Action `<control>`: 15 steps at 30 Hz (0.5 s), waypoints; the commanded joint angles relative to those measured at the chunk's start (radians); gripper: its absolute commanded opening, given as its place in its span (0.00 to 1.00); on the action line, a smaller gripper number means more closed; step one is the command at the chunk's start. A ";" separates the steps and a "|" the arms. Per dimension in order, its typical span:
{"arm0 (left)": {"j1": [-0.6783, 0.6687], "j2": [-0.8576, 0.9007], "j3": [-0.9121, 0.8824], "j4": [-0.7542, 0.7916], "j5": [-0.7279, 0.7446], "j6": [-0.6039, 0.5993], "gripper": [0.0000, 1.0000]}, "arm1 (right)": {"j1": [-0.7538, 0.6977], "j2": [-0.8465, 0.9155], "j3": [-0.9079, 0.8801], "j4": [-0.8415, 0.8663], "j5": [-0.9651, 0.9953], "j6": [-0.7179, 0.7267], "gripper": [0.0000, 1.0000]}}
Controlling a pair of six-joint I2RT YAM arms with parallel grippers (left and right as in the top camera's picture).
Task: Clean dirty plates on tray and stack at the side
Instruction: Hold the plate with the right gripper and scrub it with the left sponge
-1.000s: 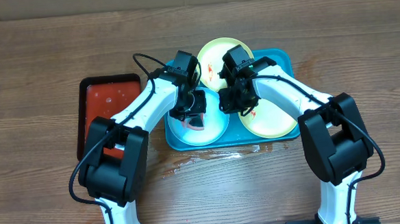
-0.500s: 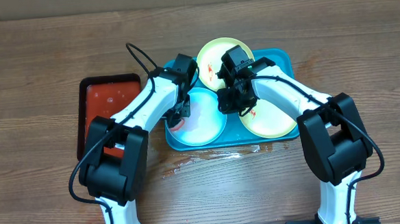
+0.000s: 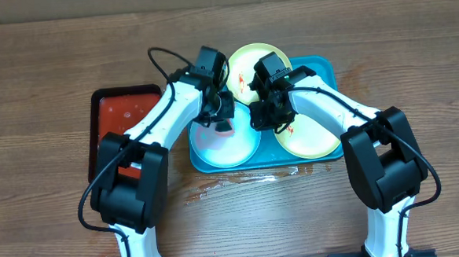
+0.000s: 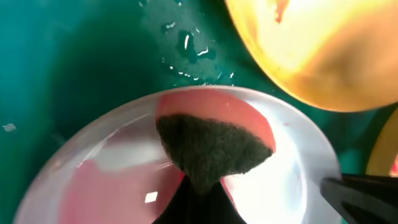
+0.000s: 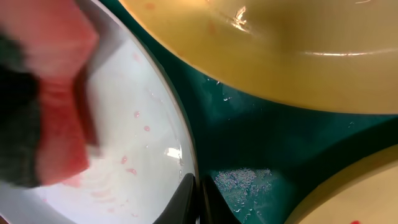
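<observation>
The light blue plate [image 3: 229, 146] lies at the front left of the turquoise tray [image 3: 325, 70]. My left gripper [image 3: 223, 121] is shut on a red sponge with a dark scouring side [image 4: 214, 146] and presses it on the plate's far part [image 4: 292, 186]. My right gripper [image 3: 257, 121] is shut on the blue plate's right rim [image 5: 186, 163]. One yellow-green plate [image 3: 246, 65] sits at the tray's back. Another [image 3: 309, 136] sits at the front right with red-orange smears. Small pink spots [image 5: 134, 163] remain on the blue plate.
A smaller red tray with a black rim [image 3: 123, 118] stands left of the turquoise tray. Water is spilled on the wooden table [image 3: 240, 181] in front of the tray. Water drops lie on the tray floor [image 5: 242, 180].
My left gripper swept the sponge from the plate's middle to its left edge, then back up to the far part. The right gripper stayed still on the rim.
</observation>
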 commanded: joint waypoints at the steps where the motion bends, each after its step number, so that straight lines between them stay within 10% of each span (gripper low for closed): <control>1: -0.006 0.016 -0.084 0.085 0.070 0.021 0.04 | -0.004 0.016 -0.013 -0.001 0.019 0.000 0.04; 10: -0.006 0.016 -0.120 0.174 0.118 0.042 0.04 | -0.004 0.016 -0.013 -0.002 0.019 0.000 0.04; 15: -0.004 0.016 -0.117 0.085 -0.286 0.059 0.04 | -0.004 0.016 -0.013 -0.002 0.019 0.000 0.04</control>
